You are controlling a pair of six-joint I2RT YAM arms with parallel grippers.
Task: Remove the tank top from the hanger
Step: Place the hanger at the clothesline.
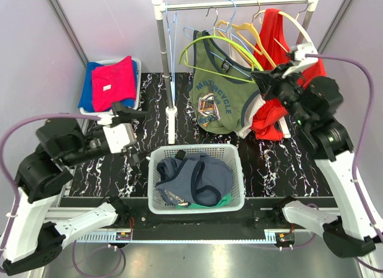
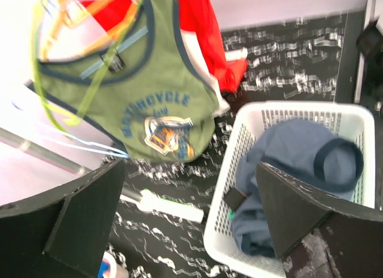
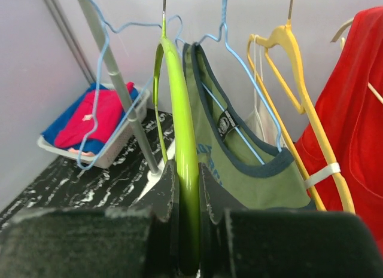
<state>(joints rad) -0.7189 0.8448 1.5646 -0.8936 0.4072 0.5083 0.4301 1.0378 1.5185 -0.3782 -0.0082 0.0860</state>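
Above the table, we are watching the right gripper [image 3: 187, 170] reaching up to the rack [image 1: 239, 3], its two fingers clamping a lime-green hanger [image 3: 182, 110] low on its arm. Its own wrist camera is showing that grip plainly; from overhead the hanger can also be seen running into the gripper. The green tank top [image 1: 215, 95] is hanging from the rail just behind that hanger, between the rack's upright pole and a red garment [image 1: 269, 125]. The right wrist view is also showing a thin blue hanger [image 3: 239, 69] running through the neck opening, but whether the fabric is riding on the green one as well, we cannot tell.

The left gripper [image 2: 191, 167] is hovering over the left of the table [image 1: 275, 164] with its fingers spread wide and nothing between them. Its camera is looking across at the tank top's printed front and down into the white basket [image 1: 194, 149], where blue-grey clothes are lying in a heap. The overhead view is adding a bin [image 1: 139, 75] of folded pink and blue clothes at the far left.
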